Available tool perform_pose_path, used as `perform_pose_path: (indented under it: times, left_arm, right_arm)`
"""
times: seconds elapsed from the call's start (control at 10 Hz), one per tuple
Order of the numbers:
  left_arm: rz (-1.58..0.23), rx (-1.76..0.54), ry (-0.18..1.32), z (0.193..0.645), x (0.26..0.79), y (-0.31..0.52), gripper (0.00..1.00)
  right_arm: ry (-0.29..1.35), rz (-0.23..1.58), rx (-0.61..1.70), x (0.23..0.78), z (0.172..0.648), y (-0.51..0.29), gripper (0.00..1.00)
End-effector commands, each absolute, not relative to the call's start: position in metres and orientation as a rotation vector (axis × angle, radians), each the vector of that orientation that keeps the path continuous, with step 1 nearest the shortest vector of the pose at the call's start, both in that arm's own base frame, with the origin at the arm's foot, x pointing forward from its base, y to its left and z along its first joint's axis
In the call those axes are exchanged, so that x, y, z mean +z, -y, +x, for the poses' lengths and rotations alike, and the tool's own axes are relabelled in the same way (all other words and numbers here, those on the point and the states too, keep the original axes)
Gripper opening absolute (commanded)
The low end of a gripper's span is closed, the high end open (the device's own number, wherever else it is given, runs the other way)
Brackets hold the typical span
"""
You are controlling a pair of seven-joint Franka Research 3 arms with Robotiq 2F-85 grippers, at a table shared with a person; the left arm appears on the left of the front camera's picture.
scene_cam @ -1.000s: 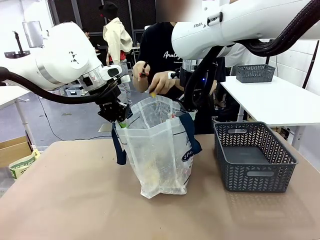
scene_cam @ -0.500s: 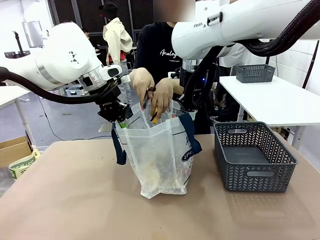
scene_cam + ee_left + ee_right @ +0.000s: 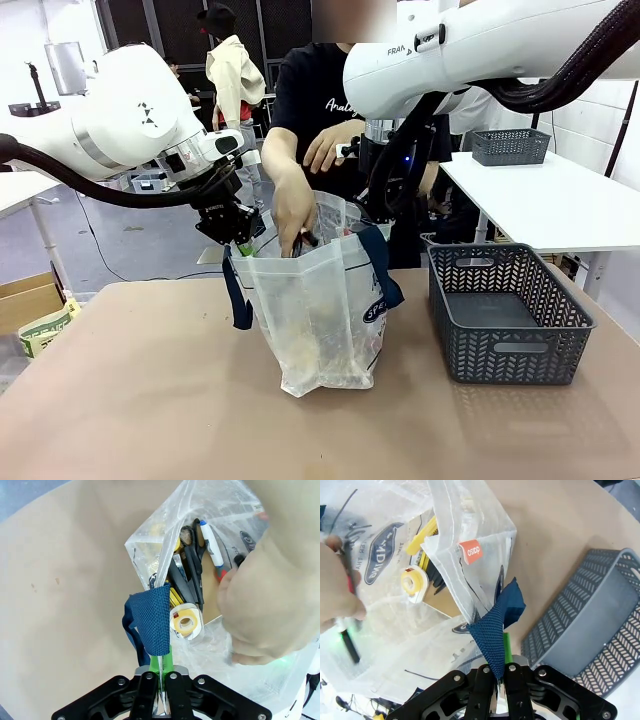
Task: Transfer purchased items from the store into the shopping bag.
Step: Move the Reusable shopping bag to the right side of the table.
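While hand (image 3: 293, 215) in shopping bag (image 3: 320, 320) hides some purchased items (image 3: 187, 622), left claw (image 3: 161, 680), right claw (image 3: 499, 680) each pinch strap (image 3: 150, 620).

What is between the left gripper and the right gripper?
The shopping bag, held open, with the person's hand in its mouth; the front view shows it.

The mouth of the shopping bag (image 3: 320, 300) is crowded. The robot's left hand (image 3: 240, 243) is clamped on the strap at the bag's left rim and the right hand (image 3: 499, 690) on the strap at its right rim. The person's hand (image 3: 295, 215) reaches down between them and takes up much of the opening. Inside, a tape roll (image 3: 186, 624) and scissors (image 3: 192, 560) cover the bottom. Towards the right edge of the counter (image 3: 130, 400) stands a grey basket (image 3: 500, 350), leaving a narrow gap beside the bag. The counter's left side and near edge lie bare.
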State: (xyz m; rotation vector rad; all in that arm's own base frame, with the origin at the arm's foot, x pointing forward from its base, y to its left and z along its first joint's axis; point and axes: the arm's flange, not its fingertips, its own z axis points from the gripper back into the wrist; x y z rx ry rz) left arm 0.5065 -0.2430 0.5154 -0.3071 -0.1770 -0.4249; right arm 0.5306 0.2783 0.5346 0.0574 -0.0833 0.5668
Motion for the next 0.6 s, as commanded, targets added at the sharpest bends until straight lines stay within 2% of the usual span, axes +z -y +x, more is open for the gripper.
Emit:
perform_pose_path:
  times: [0.0, 0.5]
  left_arm:
    - [-0.306, -0.413, 0.186, 0.5044, 0.5141, 0.2419, 0.0]
    - [-0.306, -0.413, 0.186, 0.5044, 0.5141, 0.2419, 0.0]
  right_arm:
    - [0.081, 0.059, 0.561, 0.5338, 0.5304, -0.278, 0.0]
    - [0.081, 0.059, 0.561, 0.5338, 0.5304, -0.278, 0.0]
